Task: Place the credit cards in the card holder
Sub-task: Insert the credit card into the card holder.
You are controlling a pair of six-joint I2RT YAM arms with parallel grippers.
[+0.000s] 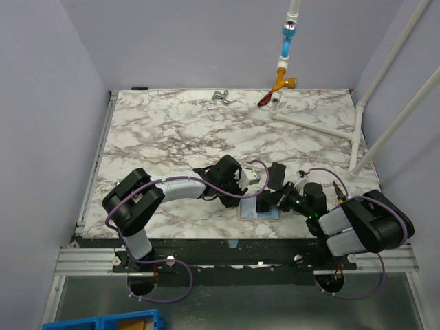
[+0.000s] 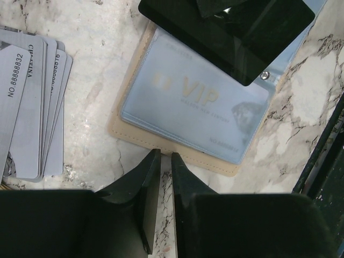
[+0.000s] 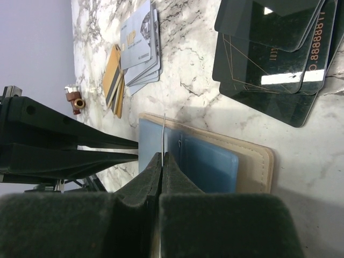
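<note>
The card holder point(image 1: 260, 214) point(image 2: 134, 134) point(image 3: 258, 161) lies open near the table's front edge, its pale blue sleeves facing up. A VIP card sits inside one sleeve. My right gripper point(image 1: 275, 201) point(image 3: 162, 156) is shut on a black credit card point(image 1: 265, 203) point(image 2: 226, 32) point(image 3: 163, 129), held nearly flat just above the sleeves. My left gripper point(image 1: 249, 198) point(image 2: 165, 156) has its tips at the holder's tan edge. A narrow slit shows between its jaws, with only marble in it. Grey credit cards point(image 2: 32, 107) point(image 3: 141, 37) are fanned beside the holder.
Gold cards point(image 3: 114, 78) lie by the grey ones, and a pile of black cards point(image 3: 274, 48) lies past the holder. A dark rail point(image 2: 322, 161) runs along the table's front edge. A white pipe frame point(image 1: 357, 130), a brass fitting point(image 1: 282, 84) and a metal piece point(image 1: 220, 96) stand at the back.
</note>
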